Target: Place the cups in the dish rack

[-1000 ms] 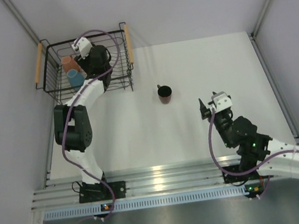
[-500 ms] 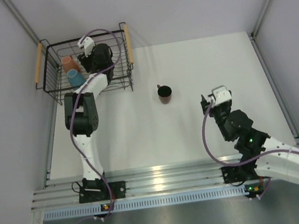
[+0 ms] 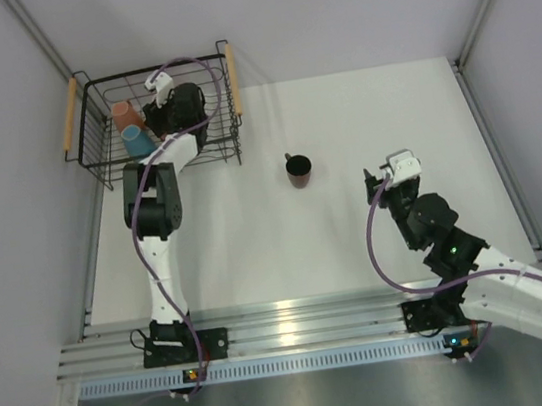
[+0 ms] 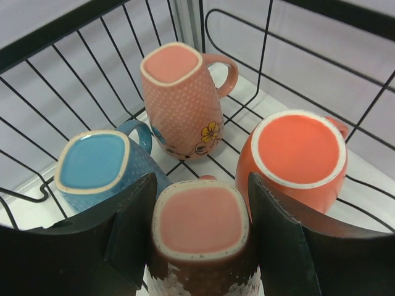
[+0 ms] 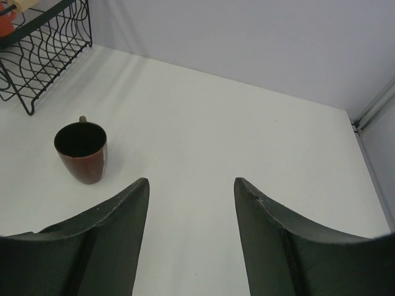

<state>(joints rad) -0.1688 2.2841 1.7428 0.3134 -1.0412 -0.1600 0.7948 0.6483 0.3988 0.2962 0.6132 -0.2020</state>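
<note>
Dish rack (image 3: pixel 100 151) sits at the far-left corner of the counter (image 3: pixel 390 116), close against the left wall. Left arm (image 3: pixel 150 205) reaches into it, with the blue mug (image 3: pixel 137 139) showing beside the wrist. Dark mug (image 3: pixel 299 169) stands alone mid-counter between the rack and the right claw (image 3: pixel 371 192), apart from both, open counter all round.

Left wrist: left claw (image 4: pixel 200 216) is clamped on the held pink mug (image 4: pixel 199 225), bottom up, inside the rack. Flowered pink mug (image 4: pixel 182 105) is ahead, the blue mug just beside the left finger, the orange mug (image 4: pixel 300 151) just beside the right finger. All are bottom up. Rack wires are close behind them.

Right wrist: right claw has its fingers apart with nothing between. Dark mug is upright, ahead and left, clear of the left finger. Rack corner is beyond it at upper left. Open counter runs ahead and right to the back wall.
</note>
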